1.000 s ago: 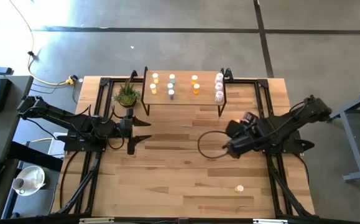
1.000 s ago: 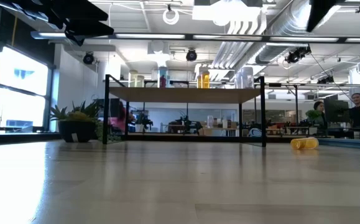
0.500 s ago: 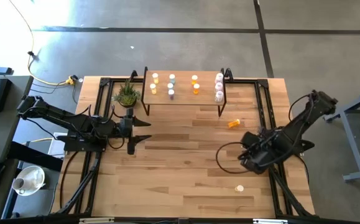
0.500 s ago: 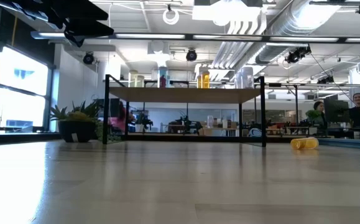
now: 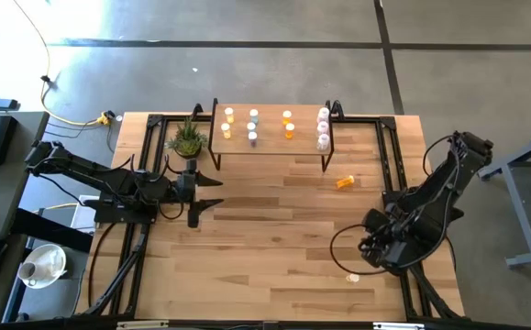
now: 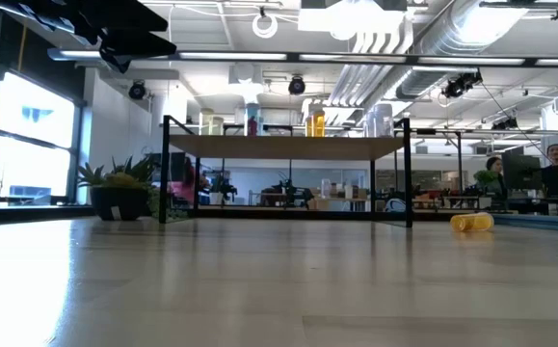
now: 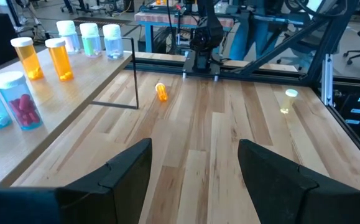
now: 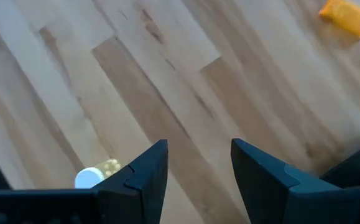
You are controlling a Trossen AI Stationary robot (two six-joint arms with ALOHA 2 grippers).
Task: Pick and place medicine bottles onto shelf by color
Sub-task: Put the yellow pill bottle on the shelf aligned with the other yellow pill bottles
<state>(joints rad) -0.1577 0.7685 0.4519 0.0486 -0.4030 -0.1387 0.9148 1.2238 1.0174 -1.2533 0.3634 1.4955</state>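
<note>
Right gripper (image 5: 364, 259), jaws parted and empty, poised near yellow bottle (image 5: 353, 277) standing at the table's near right.
Left gripper (image 5: 212, 191) is held open and idle at the left. Orange bottle (image 5: 345, 182) is lying in front of the shelf (image 5: 271, 144), where the other bottles (image 5: 252, 126) are standing. Risk judged: the standing bottle may be tipped over by an off-centre closure. The right fingertips are hidden by the arm from above; the yellow bottle is partly cut off in the right wrist view.

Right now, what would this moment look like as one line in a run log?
left gripper: open, empty, waiting by plant | right gripper: open, empty, above yellow bottle | orange bottle: lying on table | shelf: bottles standing
</note>
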